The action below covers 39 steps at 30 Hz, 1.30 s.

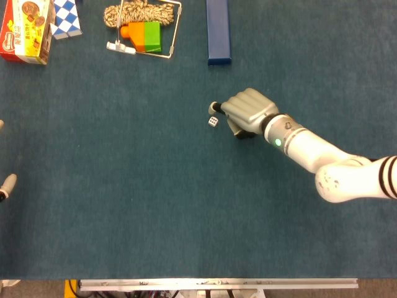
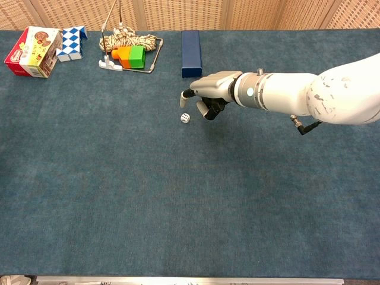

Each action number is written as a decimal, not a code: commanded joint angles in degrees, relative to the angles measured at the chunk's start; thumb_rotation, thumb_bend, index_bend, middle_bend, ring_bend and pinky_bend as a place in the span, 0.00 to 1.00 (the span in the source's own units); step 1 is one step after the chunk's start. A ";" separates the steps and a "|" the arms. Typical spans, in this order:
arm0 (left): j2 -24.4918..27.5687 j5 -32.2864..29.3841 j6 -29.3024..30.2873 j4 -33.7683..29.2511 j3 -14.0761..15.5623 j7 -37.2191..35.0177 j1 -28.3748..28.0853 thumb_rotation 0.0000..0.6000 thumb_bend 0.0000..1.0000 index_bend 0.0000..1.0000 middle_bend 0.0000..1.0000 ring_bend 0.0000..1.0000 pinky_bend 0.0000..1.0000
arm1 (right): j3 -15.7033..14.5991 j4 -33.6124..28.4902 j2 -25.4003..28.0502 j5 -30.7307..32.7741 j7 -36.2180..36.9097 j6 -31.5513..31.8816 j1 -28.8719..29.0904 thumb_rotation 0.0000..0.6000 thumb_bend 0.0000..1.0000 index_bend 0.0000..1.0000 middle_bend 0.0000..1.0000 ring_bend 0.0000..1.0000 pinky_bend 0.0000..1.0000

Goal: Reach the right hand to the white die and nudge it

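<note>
The small white die (image 1: pixel 213 121) (image 2: pixel 185 118) lies on the blue carpeted table (image 1: pixel 155 205). My right hand (image 1: pixel 246 112) (image 2: pixel 212 89) sits just right of it, one finger stretched out and the others curled in, holding nothing. That fingertip (image 1: pixel 213 106) (image 2: pixel 183 101) hovers close above and behind the die; contact cannot be made out. Only fingertips (image 1: pixel 8 184) of my left hand (image 1: pixel 5 186) show at the far left edge of the head view, spread apart with nothing between them.
A long blue box (image 1: pixel 218 31) (image 2: pixel 190 52) lies behind the right hand. Further left stand a wire rack (image 1: pixel 175 28) (image 2: pixel 155 56) with rope and orange and green blocks, a checkered puzzle (image 1: pixel 66 17) and a cookie box (image 1: pixel 25 32). The table's front edge (image 1: pixel 217 284) runs along the bottom.
</note>
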 commanded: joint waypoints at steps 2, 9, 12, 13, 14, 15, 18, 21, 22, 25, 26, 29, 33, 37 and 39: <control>0.12 -0.13 0.08 0.18 0.05 -0.21 0.16 1.00 0.22 0.14 0.14 0.17 0.10 | -0.27 1.65 -1.37 1.03 0.39 -0.48 1.02 1.00 0.94 0.22 1.00 1.00 1.00; 0.26 -0.40 0.14 0.44 -0.04 -0.63 0.27 1.00 0.22 0.14 0.14 0.17 0.10 | -0.82 4.75 -3.73 2.09 1.12 -1.50 2.24 1.00 0.94 0.22 1.00 1.00 1.00; 0.23 -0.52 0.13 0.80 -0.02 -0.74 0.35 1.00 0.22 0.14 0.14 0.17 0.10 | -1.71 5.90 -4.57 2.73 0.82 -1.99 2.92 1.00 0.95 0.22 1.00 1.00 1.00; 0.23 -0.56 0.12 0.87 -0.04 -0.77 0.36 1.00 0.22 0.14 0.14 0.17 0.10 | -1.93 6.16 -4.78 2.90 0.76 -2.02 3.09 1.00 0.95 0.22 1.00 1.00 1.00; 0.22 -0.59 0.14 0.97 -0.04 -0.84 0.39 1.00 0.22 0.14 0.14 0.17 0.10 | -2.14 6.36 -5.01 3.07 0.73 -2.03 3.29 1.00 0.94 0.22 1.00 1.00 1.00; 0.20 -0.55 0.22 1.01 -0.05 -0.89 0.42 1.00 0.22 0.14 0.14 0.17 0.10 | -2.22 6.44 -5.14 3.14 0.79 -2.03 3.39 1.00 0.94 0.22 1.00 1.00 1.00; 0.18 -0.56 0.33 1.18 -0.07 -1.06 0.49 1.00 0.22 0.14 0.14 0.17 0.10 | -2.44 6.59 -5.45 3.21 1.00 -2.05 3.67 1.00 0.94 0.22 1.00 1.00 1.00; 0.15 -0.51 0.48 1.35 -0.08 -1.24 0.57 1.00 0.22 0.14 0.14 0.17 0.10 | -2.82 6.49 -5.55 3.16 1.07 -2.10 3.93 1.00 0.94 0.22 1.00 1.00 1.00; 0.14 -0.54 0.51 1.38 -0.08 -1.26 0.61 1.00 0.22 0.14 0.14 0.17 0.10 | -3.03 6.35 -5.50 3.13 0.99 -2.04 4.02 1.00 0.94 0.22 1.00 1.00 1.00; 0.15 -0.57 0.62 1.48 -0.06 -1.30 0.72 1.00 0.22 0.14 0.14 0.17 0.10 | -3.79 5.38 -5.07 2.92 0.63 -1.54 4.22 1.00 0.94 0.22 1.00 1.00 1.00; 0.14 -0.60 0.58 1.49 -0.09 -1.28 0.69 1.00 0.22 0.14 0.14 0.17 0.10 | -4.03 5.00 -4.85 2.90 0.50 -1.30 4.27 1.00 0.94 0.22 1.00 1.00 1.00; 0.08 -0.62 0.55 1.64 -0.09 -1.38 0.71 1.00 0.22 0.14 0.14 0.17 0.10 | -4.84 3.55 -3.98 2.91 0.09 -0.25 4.27 1.00 0.94 0.22 1.00 1.00 1.00; -0.01 -0.58 0.37 1.74 -0.10 -1.35 0.62 1.00 0.22 0.14 0.14 0.17 0.10 | -5.64 0.99 -2.22 2.64 -0.11 1.36 3.86 1.00 0.94 0.22 1.00 1.00 1.00; -0.05 -0.56 0.21 1.79 -0.13 -1.31 0.51 1.00 0.22 0.14 0.14 0.17 0.10 | -6.53 -2.03 -0.07 2.15 -0.42 2.93 3.26 1.00 0.94 0.22 1.00 1.00 1.00; -0.09 -0.63 0.12 1.82 -0.14 -1.25 0.49 1.00 0.22 0.14 0.14 0.17 0.10 | -7.09 -3.64 1.14 1.86 -0.62 3.73 2.88 1.00 0.94 0.22 1.00 1.00 1.00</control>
